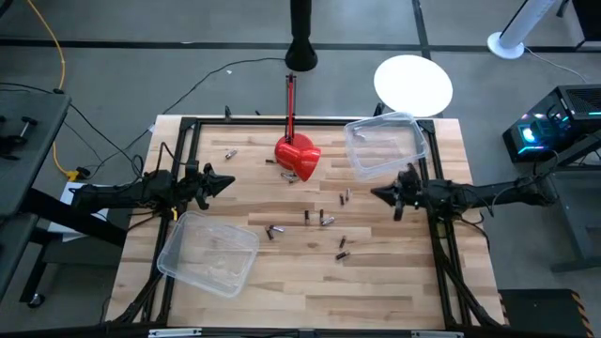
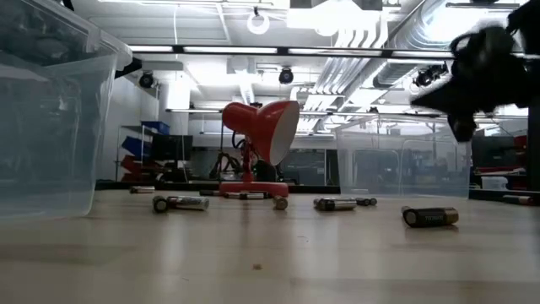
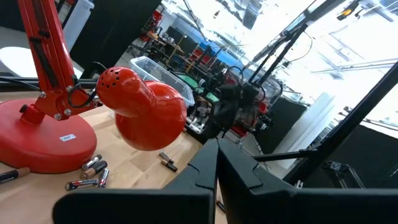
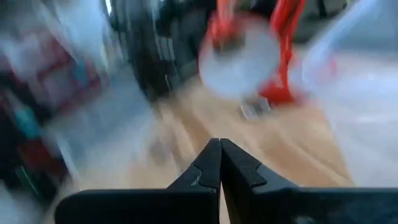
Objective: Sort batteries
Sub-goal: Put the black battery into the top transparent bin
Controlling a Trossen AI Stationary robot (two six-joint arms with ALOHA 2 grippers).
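I take the red lamp [image 1: 298, 155] at the back middle of the table as my landmark and work across from its left.

Farthest left of the lamp, near the front edge of the table [image 1: 376, 282], lies one clear bin [image 1: 208, 252]. As far as I can see, nothing is in it. Just behind that bin and left of the lamp hovers my left claw [image 1: 223, 182], its tip aimed toward the lamp, fingers pressed together with nothing between them.

The batteries [image 1: 325, 220] are all loose on the wood. One lies alone to the lamp's left [image 1: 230, 153], a few huddle right against the lamp's base [image 3: 92, 174], and the rest are strewn in front of the lamp and a little to its right, between my two claws. From table height I see several lying on their sides.

Right of the lamp, at the back, sits the second clear bin [image 1: 387, 143], tilted on the table frame. It has some faint marks inside, and I cannot tell whether they are batteries. Just in front of that bin, my right claw [image 1: 381, 194] points back toward the lamp, also clenched on nothing.

My judgement: the sorting has barely started, if at all. Nearly every battery I can see is still to be picked up and dropped in a bin, and neither claw carries one.
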